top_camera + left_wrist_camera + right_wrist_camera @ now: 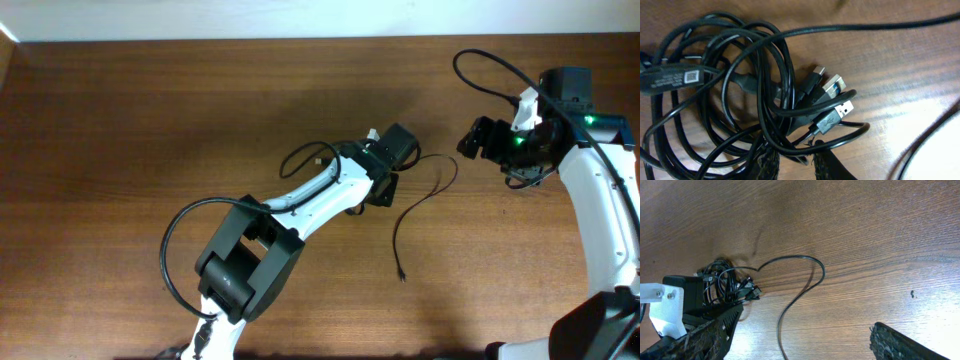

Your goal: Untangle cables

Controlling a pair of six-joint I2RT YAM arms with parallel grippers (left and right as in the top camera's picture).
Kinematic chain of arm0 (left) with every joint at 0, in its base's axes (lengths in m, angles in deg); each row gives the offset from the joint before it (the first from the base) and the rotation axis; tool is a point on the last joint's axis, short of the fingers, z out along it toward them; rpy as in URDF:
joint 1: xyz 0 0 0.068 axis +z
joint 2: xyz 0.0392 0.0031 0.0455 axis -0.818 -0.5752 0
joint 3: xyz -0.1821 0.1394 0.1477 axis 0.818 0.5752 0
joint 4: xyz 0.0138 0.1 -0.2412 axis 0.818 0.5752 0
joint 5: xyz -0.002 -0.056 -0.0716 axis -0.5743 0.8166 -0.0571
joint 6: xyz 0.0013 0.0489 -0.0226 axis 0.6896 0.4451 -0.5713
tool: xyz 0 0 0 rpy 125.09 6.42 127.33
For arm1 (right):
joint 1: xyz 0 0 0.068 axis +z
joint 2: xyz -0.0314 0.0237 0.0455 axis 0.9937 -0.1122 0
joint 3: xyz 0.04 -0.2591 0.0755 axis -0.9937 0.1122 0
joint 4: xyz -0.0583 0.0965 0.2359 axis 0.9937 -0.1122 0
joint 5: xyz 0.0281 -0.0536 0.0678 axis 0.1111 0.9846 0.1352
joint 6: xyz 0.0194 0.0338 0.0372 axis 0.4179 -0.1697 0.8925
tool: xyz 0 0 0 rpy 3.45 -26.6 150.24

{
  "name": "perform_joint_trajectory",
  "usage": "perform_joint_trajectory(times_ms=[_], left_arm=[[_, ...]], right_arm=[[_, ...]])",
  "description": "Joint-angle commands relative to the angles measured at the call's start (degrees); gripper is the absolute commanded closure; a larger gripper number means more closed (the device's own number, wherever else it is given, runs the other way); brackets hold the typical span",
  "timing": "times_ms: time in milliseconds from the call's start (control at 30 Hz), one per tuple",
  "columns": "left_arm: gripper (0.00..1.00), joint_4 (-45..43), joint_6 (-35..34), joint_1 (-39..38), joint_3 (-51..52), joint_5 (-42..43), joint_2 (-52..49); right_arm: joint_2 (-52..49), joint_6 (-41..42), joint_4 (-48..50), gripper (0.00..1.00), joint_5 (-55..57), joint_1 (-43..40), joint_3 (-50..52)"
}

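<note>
The untangling looks barely begun. Most of the cables (pixel 740 100) sit in one knotted clump (pixel 372 160) near the middle of the tabletop (pixel 150 120). In the left wrist view, loops cross over and through each other, and three plugs (pixel 832 102) poke out together on the clump's right side. One strand (pixel 425 200) lies drawn out to the right of the clump. It bends round in a wide curve and runs back down the tabletop to a free end. In the right wrist view its other end runs into the knot, so I judge it only partly freed. No cable lies wholly apart from the rest. The left gripper (pixel 795 159) is down at the near edge of the clump. Its fingers (pixel 826 167) are narrowly apart and a few loops run in between them, which I read as a pinch on the cables that anchors the bundle. The right gripper (pixel 807 330) hangs to the right of the clump, well apart from it, with its jaws wide and nothing between them. What is left, as I judge it, is nearly everything: working the drawn-out strand fully out of the knot, then loosening and separating the other loops one by one. How many cables the clump holds I cannot tell.
</note>
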Motion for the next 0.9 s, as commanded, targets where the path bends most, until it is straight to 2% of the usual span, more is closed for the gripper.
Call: perform_joint_trajectory(times_ms=[0, 100, 233, 333, 367, 400, 433, 533, 600, 667, 733, 800, 867], left_arm=[[0.75, -2.1, -1.4, 0.2, 0.6, -5.7, 0.2], [0.81, -2.0, -1.4, 0.1, 0.6, -5.7, -0.2], [0.82, -2.4, -1.4, 0.1, 0.6, -4.2, -3.1], [0.93, -3.2, -1.3, 0.2, 0.6, -4.2, -3.1], [1.00, -3.2, -1.3, 0.2, 0.6, -4.2, -3.1], [1.00, -2.8, -1.3, 0.3, 0.1, -4.2, -3.1], [1.00, -1.0, -1.3, 0.4, -1.4, -4.2, -2.9], [1.00, 11.7, -0.9, 2.0, -12.9, -2.8, 0.7], [1.00, 18.4, 2.5, 3.9, -21.9, 4.4, 4.0], [1.00, 22.5, 6.0, 6.8, -29.2, 20.3, 6.8], [1.00, 23.7, 6.0, 10.2, -29.9, 31.7, 8.3], [1.00, 24.1, 8.1, 14.5, -29.9, 44.2, 8.5], [1.00, 24.1, 8.8, 18.0, -29.9, 50.2, 8.5]], right_arm=[[-0.3, -0.2, 0.0, 0.05, 0.7, -0.2, -0.3], [-0.3, -0.2, -0.2, 0.05, 0.7, -0.2, -0.3], [-0.3, -0.3, -0.4, 0.05, 0.7, -0.2, -0.3], [-0.3, -1.1, -0.6, 0.05, 0.7, -0.2, -0.3], [-0.3, -1.1, -0.8, 0.05, 0.7, -0.2, -0.3], [-0.3, -1.1, -0.9, 0.05, 0.7, -0.2, -0.3], [-0.3, -1.3, -1.0, 0.05, 0.7, -0.2, -0.3], [-0.3, -1.3, -1.4, 0.05, 0.5, -0.2, -0.3], [-0.3, -2.2, -1.3, 0.06, -2.6, -0.1, -0.3], [-0.3, -9.0, -0.9, 0.06, -15.6, 0.9, -0.3], [-0.3, -10.7, -0.5, 0.07, -24.2, 1.0, -0.3], [-0.3, -10.7, 0.5, 0.09, -28.1, 1.3, -0.3], [-0.3, -10.6, 1.4, 0.10, -30.4, 1.8, -0.3]])
